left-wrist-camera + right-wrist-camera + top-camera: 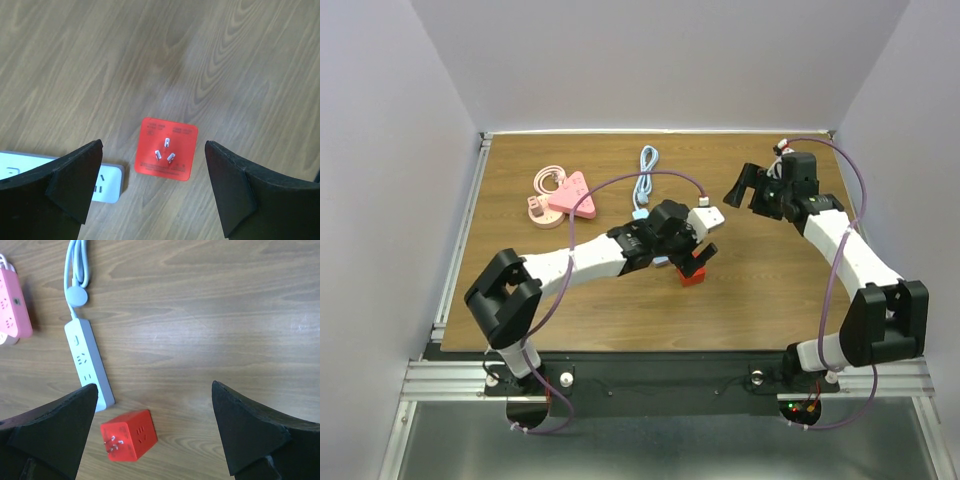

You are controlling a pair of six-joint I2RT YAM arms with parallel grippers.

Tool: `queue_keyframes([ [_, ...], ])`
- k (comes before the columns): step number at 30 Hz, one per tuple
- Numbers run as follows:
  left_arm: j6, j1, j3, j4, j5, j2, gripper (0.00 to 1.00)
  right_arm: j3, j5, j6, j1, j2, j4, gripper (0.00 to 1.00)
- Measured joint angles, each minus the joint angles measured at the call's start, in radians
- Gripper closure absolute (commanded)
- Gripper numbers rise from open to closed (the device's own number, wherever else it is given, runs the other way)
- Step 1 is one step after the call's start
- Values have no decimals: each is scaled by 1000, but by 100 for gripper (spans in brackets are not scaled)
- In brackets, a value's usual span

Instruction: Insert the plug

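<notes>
Plug [166, 148], a bright red cube showing three metal prongs, lies unheld; left pincer [153, 142] and right pincer [154, 384] gape apart.

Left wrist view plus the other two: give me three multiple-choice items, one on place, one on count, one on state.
1. Where is the small red cube-shaped plug?
A. Seated in the light blue power strip.
B. On the wooden table, near that strip's end but apart from it.
C. Held off the table.

2. How many metal prongs show on it?
A. Three.
B. Two.
C. Five.

3. The left pincer is:
A. shut on the plug.
B. shut and empty.
C. open, with the plug below between its fingers.

Answers: B, bare wood shows between plug and strip in the left wrist view; A, three prongs point up at that camera; C, both fingers stand wide of the untouched plug.
</notes>
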Motion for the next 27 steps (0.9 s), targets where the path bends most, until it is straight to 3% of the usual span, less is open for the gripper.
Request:
queue_keyframes([
  [20, 18, -9, -47, 51, 28, 152, 5, -53, -21, 3, -2, -39, 1, 0],
  [23, 21, -9, -47, 35, 27, 171, 18, -53, -21, 3, -2, -39, 1, 0],
  [24, 23, -9, -47, 32, 28, 171, 37, -53, -21, 4, -2, -39, 1, 0],
  [27, 26, -8, -45, 35, 45, 171, 70, -53, -21, 4, -2, -39, 1, 0],
])
